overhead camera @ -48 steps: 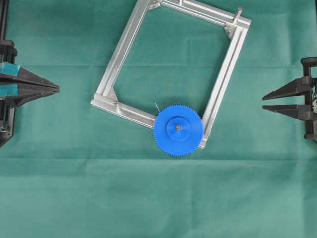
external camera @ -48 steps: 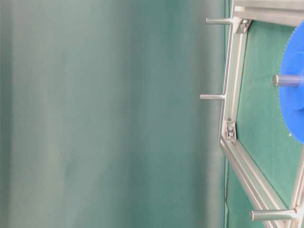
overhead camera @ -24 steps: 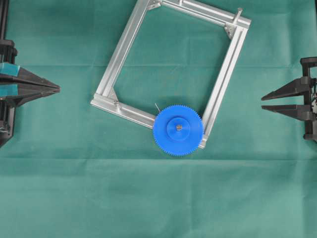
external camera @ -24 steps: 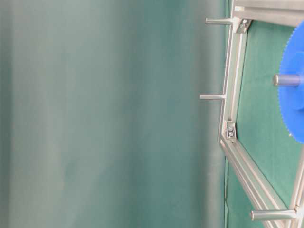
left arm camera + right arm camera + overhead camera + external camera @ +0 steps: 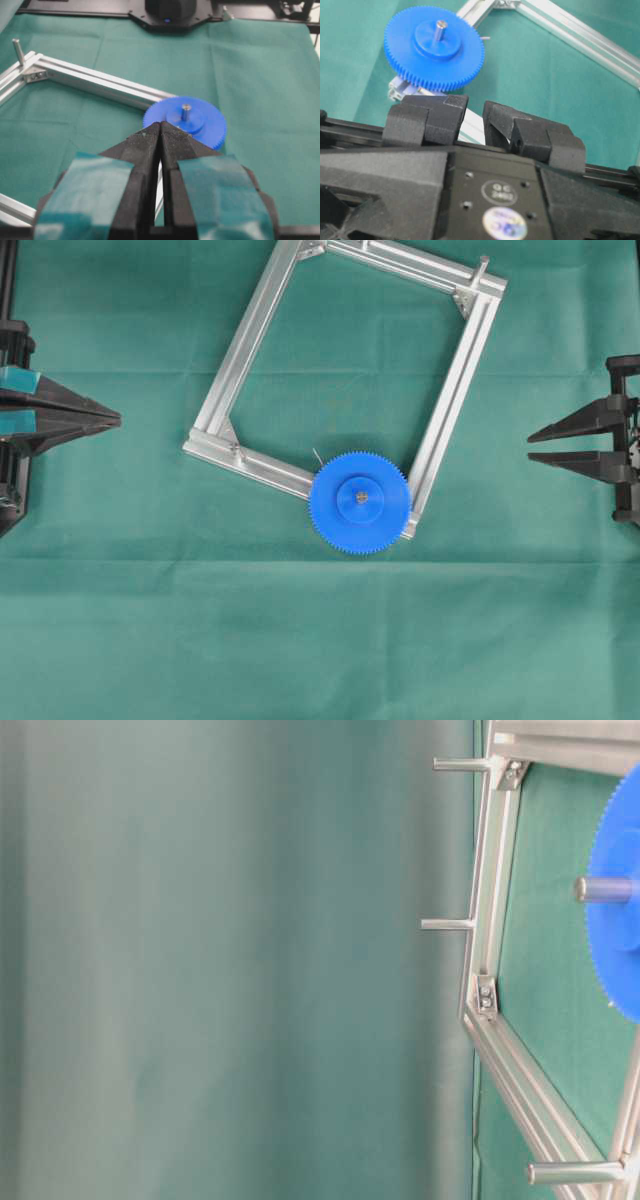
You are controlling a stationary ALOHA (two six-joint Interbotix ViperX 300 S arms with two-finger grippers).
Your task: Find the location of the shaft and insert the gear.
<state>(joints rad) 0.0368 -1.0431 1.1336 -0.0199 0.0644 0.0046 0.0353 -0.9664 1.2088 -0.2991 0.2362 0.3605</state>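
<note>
The blue gear (image 5: 359,503) sat seated over the shaft (image 5: 362,497) at the lower corner of the aluminium frame (image 5: 246,350), a little below and right of centre in the overhead view, the shaft's silvery tip showing as a small dot in the raised hub. In the left wrist view the pin (image 5: 186,111) stood clear above the hub of the gear (image 5: 207,131), just beyond the fingertips of the left gripper (image 5: 160,129), whose two black fingers lay pressed together with only a hairline seam between them and nothing held. That gripper (image 5: 108,419) sat at the left edge of the overhead view, well apart from the frame. The right gripper (image 5: 535,444) waited at the right edge, its fingers parted by a narrow gap and empty (the right wrist view showed the same gap between its pads (image 5: 440,117), with the gear (image 5: 434,49) and pin (image 5: 440,29) beyond them at upper left). A thin pale wire (image 5: 315,455) poked out beside the gear's upper left rim. Farther off, at the top right corner of the frame, a longer silvery peg (image 5: 483,268) rose from a bracket. Green cloth (image 5: 150,630) covered the table throughout.
</note>
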